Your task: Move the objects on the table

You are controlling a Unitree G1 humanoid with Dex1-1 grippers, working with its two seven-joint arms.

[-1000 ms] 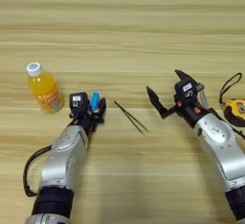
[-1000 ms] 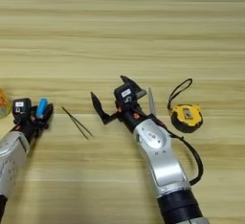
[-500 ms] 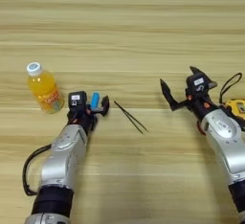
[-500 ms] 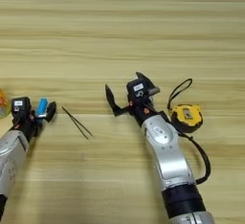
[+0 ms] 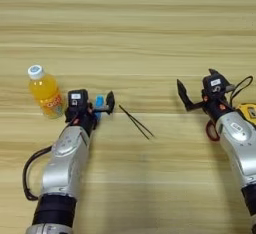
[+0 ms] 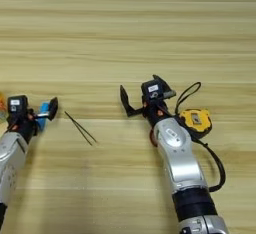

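Nearest the camera, the two silver forearms rise from the bottom edge at about 7 and 5 o'clock over the broad pale wooden plank table (image 5: pixel 130 23). The left gripper (image 5: pixel 97 107) sits at 9 o'clock of centre with its black fingers open over a flat light-blue oblong block (image 5: pixel 99 101), of which only a small part shows between them; it looks stiff and light, and the flat faces are the sensible place to pinch. Just to its 3 o'clock lie the thin black sticks (image 5: pixel 136 122), joined at the far end and splayed toward 4 o'clock, flat on the boards and touching neither gripper; they are probably very light and hard to get under, so a pinch across the joined end seems best. The right gripper (image 6: pixel 137 98) hovers at 3 o'clock with its fingers spread wide apart and nothing between them. Partly hidden under that forearm, a red loop suggests the red-handled scissors (image 6: pixel 152 138), best lifted by the handles. Just beside, at 4 o'clock, rests the yellow tape measure with a black strap (image 6: pixel 196 120): dense and blocky, to be gripped across its flat sides. Farthest left, at 9 o'clock, stands the orange juice bottle with a white cap (image 5: pixel 44 92), upright, likely heavy and smooth, best held round the body
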